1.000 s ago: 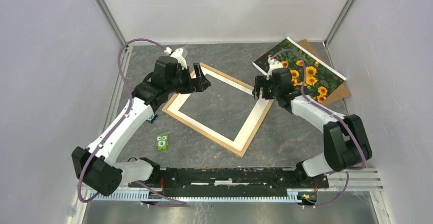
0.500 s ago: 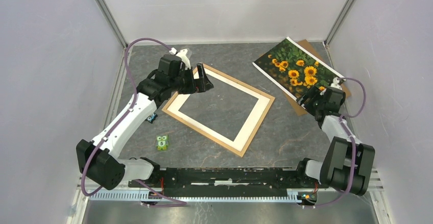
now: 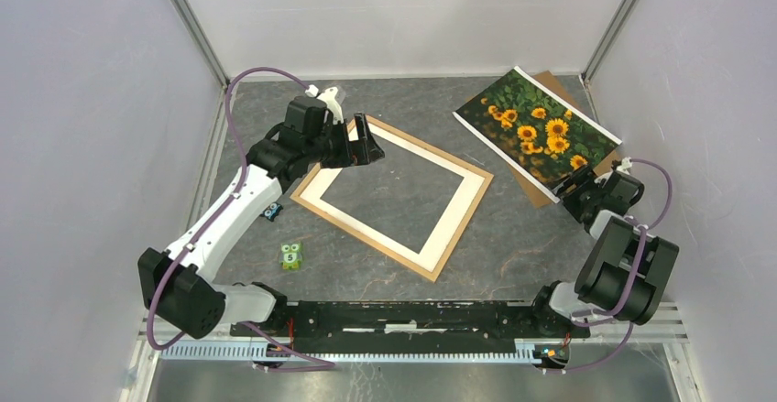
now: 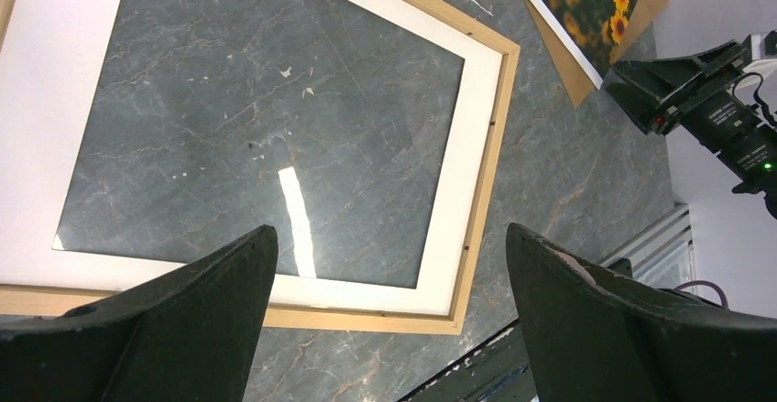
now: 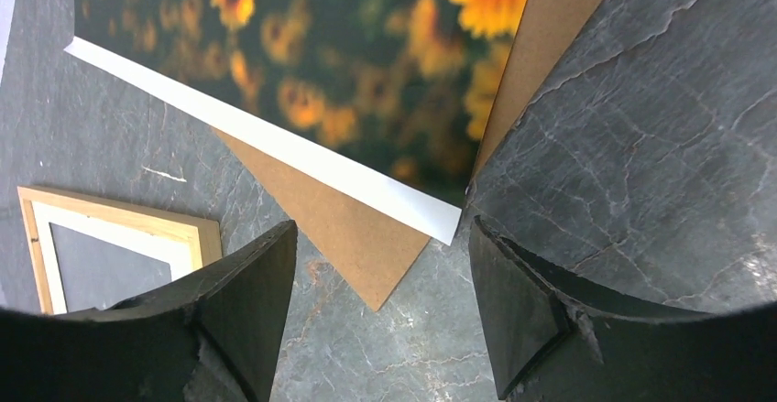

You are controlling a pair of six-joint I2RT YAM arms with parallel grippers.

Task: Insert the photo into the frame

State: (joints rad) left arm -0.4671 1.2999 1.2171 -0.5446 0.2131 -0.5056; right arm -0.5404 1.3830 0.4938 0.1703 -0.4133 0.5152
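The right hand (image 5: 383, 237) sits low over the surface (image 3: 513, 246) with its jaws apart and nothing between them. Just ahead of its fingertips (image 5: 275, 246) lies the near corner of the photo (image 5: 321, 72). The photo lies face up at the far right of the surface, on a brown backing board (image 5: 339, 228) whose corner juts out beneath it. Seen from above, the photo's (image 3: 536, 132) long axis runs diagonally from the right hand (image 3: 573, 185) toward the far left, so this hand meets a corner, not a long edge. The left hand (image 3: 365, 136) hovers over the far corner of the frame (image 3: 463, 223), jaws fully apart and empty, well apart from the photo. The right arm is therefore the nearer one for the pick. The frame lies flat to the left of the photo, near it but not touching. The photo is a thin, flat, glossy sheet with a white border. It probably offers grip only at a lifted edge. The board is matte and stiff. The frame consists of thin pale wooden strips around an open centre, through which the grey veined surface shows.
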